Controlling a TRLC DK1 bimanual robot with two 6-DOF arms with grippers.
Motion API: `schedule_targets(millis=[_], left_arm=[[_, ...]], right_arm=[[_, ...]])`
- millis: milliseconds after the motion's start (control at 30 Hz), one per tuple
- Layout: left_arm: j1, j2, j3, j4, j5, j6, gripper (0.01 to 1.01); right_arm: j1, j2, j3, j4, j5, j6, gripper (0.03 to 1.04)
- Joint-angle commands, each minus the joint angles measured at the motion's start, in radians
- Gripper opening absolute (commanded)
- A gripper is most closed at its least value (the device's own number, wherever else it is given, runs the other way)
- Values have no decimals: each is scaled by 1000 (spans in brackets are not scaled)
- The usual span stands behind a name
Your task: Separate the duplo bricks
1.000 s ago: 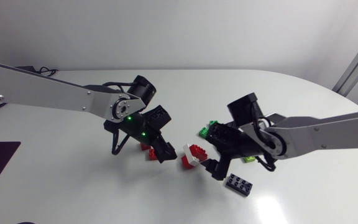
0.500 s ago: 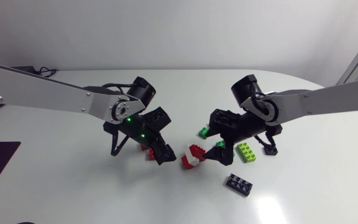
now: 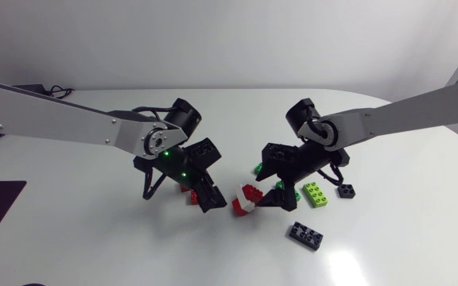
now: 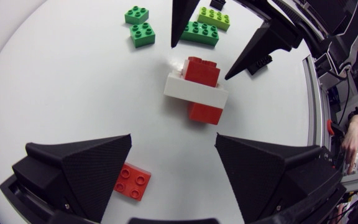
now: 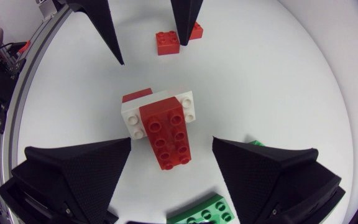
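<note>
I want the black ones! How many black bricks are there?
2. The long black brick lies alone, away from the other bricks. The small black brick sits next to the light green brick. Others could be hidden.

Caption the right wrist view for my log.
Open right gripper and left gripper face off across a red-white-red plastic duplo stack; small red brick beyond.

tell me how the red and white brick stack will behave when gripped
The red and white stack looks like hard plastic, so probably stiff and light. Its smooth flat sides might slip. The white brick juts past the red ones, so a push there may swivel it.
</note>
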Motion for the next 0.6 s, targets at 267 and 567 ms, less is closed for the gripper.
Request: schedule_targets(millis=[267, 567], left_arm=[[-5, 39, 49, 1, -5, 25, 944], [-6, 39, 47, 1, -4, 28, 944]], right_arm=[[14, 63, 13, -45, -29, -81, 521], [14, 58, -1, -72, -49, -91, 338]])
